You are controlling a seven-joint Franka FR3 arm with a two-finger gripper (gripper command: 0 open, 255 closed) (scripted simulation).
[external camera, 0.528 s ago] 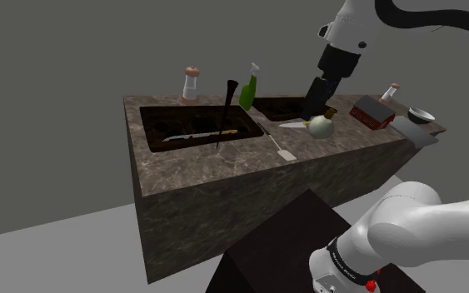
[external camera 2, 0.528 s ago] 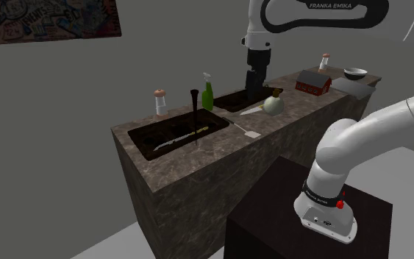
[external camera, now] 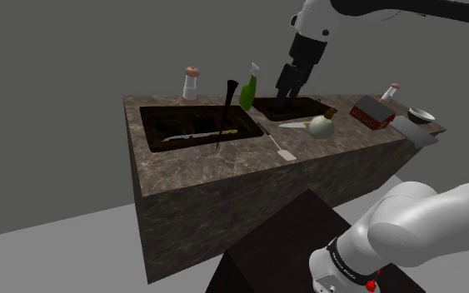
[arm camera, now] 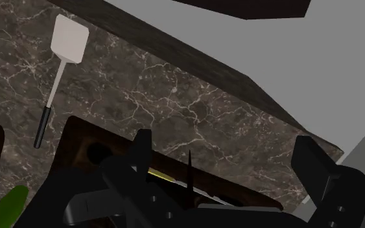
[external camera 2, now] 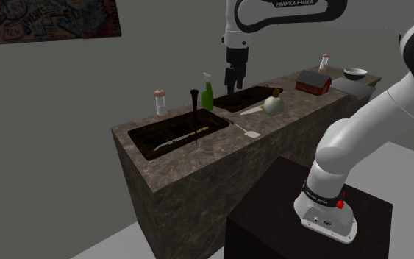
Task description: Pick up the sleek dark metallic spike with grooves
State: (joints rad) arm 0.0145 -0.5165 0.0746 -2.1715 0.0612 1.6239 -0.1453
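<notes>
The dark grooved spike (external camera: 225, 115) stands nearly upright, tip down, in the left sink basin (external camera: 162, 125) of the marble counter; it also rises from that basin (external camera 2: 143, 136) as the spike (external camera 2: 194, 114) in the second exterior view. My black gripper (external camera: 285, 103) hangs over the other basin (external camera: 303, 106), to the right of the spike and beyond a green spray bottle (external camera: 249, 90). In the wrist view the fingers (arm camera: 142, 146) stand wide apart, open and holding nothing, and the thin spike (arm camera: 189, 170) shows between them, far below.
A long knife (external camera: 192, 136) lies in the spike's basin. A white spatula (external camera: 281, 148) lies on the counter (external camera: 224, 162) between the basins. A pink-capped shaker (external camera: 191, 83), a round pale jug (external camera: 321, 126), a red box (external camera: 371, 112) and a bowl (external camera: 421, 115) also stand on the counter.
The gripper has swung to the shoulder view's left, from behind the round jug to farther left over the right basin, nearer the green bottle and the spike. Nothing on the counter moved.
</notes>
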